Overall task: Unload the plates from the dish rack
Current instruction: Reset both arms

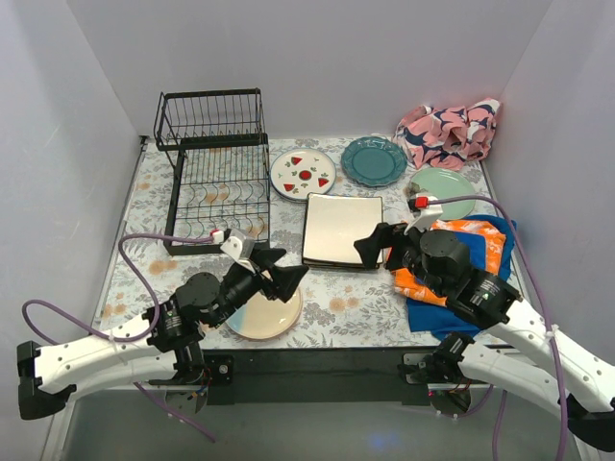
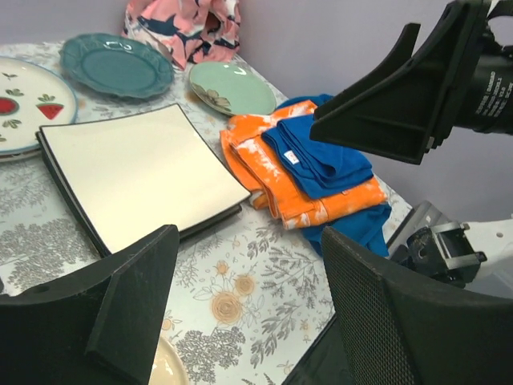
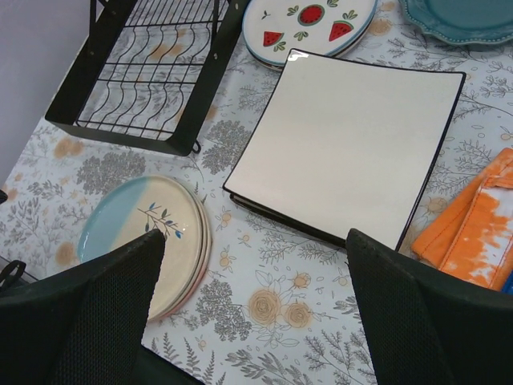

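L gripper partly open, empty | R gripper wide open, empty | dish rack far-left, no plate seen in slots; plates lie on table | risk: your grippers face each other near square cream plates, may collide; blue-and-cream plates sit near front edge, a bump by L arm can push them off.

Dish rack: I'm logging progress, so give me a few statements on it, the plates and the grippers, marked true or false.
1. The dish rack holds no plates. True.
2. The teal plate stands in the rack. False: it lies flat on the table.
3. The left gripper clamps a plate. False: it is open and empty.
4. The blue-and-cream plate tops a small stack. True.
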Robot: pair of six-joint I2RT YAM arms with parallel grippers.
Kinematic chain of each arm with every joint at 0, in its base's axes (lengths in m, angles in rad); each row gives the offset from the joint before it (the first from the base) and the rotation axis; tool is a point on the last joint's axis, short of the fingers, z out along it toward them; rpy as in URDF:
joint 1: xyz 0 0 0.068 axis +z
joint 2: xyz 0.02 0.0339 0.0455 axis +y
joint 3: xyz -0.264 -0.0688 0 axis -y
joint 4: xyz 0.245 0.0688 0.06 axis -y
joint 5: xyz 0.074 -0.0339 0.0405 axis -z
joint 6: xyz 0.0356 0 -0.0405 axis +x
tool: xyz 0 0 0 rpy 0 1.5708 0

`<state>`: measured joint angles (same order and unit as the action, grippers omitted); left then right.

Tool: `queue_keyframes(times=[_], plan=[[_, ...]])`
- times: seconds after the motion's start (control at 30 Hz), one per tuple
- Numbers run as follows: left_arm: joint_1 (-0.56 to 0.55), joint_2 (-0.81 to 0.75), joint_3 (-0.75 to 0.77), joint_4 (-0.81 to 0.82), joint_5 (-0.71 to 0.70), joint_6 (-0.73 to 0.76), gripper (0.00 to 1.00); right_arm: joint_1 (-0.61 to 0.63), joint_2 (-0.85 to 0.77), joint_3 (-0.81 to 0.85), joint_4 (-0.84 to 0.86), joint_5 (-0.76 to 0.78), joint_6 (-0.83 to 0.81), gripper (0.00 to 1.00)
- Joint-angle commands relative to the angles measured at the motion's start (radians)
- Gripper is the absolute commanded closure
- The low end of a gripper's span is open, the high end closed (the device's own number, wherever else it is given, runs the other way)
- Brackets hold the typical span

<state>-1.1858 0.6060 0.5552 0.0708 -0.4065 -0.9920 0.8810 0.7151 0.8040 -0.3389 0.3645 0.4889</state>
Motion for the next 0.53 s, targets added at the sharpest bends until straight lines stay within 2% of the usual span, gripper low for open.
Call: queue_keyframes(times=[0.0, 0.27, 0.5], plan=[[0.0, 0.034, 0.014, -0.005, 0.073, -0.045, 0.3, 0.0, -0.026, -0.003, -0.026, 0.025, -0.015, 0.02], [0.0, 0.074, 0.028, 0.041, 0.084, -0.036, 0.29, 0.0, -0.063, -0.022, -0.025, 0.053, -0.036, 0.02], [0.0, 0.048, 0.022, 0.057, 0.077, -0.033, 0.29, 0.001, -0.057, -0.038, -0.017, 0.031, -0.05, 0.02]])
